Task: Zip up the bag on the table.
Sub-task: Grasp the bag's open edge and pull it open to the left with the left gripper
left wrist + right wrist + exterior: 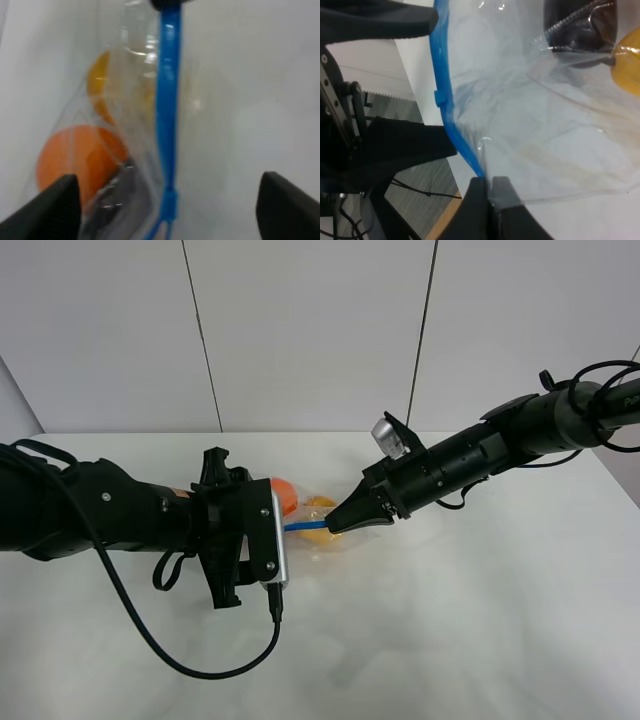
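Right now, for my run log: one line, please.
left pincer open, astride zip strip | right pincer shut on bag

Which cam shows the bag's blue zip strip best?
Left wrist: the blue zip strip runs unobstructed between the open fingers of the left gripper. Right wrist shows it curving to where the right gripper pinches it. Exterior high shows only a short bit.

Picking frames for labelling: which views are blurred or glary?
Left wrist view: soft all over, blue zip strip smeared, white glints on the bag. Right wrist view: sharper, faint glints on the plastic. Exterior high view: crisp, evenly lit.
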Robot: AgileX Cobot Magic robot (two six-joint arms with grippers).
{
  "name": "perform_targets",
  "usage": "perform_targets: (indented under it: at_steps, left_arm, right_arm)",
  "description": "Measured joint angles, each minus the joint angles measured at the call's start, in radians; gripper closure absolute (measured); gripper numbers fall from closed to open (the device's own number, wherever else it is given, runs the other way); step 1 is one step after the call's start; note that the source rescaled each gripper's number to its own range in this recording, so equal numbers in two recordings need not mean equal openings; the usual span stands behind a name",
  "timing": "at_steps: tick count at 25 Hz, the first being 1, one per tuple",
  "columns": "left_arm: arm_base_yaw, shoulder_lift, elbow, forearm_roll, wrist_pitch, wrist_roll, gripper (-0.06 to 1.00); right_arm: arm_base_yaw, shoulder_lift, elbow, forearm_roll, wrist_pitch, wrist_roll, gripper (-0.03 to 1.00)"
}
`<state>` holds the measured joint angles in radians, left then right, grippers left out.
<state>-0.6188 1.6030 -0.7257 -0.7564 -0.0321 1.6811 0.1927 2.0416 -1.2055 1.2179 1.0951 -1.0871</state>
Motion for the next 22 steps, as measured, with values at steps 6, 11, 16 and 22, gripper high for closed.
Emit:
perform_targets:
  at_steps: [6,11,16,22]
  left_arm:
    - [0.000,0.001,0.000,0.000,0.067,0.000,0.42]
    - [0.000,0.001,0.000,0.000,0.067,0.000,0.48]
    - [0.000,0.001,0.000,0.000,0.021,0.000,0.49]
    - [0.000,0.001,0.000,0.000,0.013,0.000,0.57]
  right_arm:
    - [0.000,0.000,0.000,0.000,0.000,0.000,0.97]
    - [0.000,0.000,0.000,0.000,0.000,0.000,0.97]
    - [0.000,0.000,0.000,0.000,0.000,0.000,0.97]
    - [0.000,0.000,0.000,0.000,0.000,0.000,0.97]
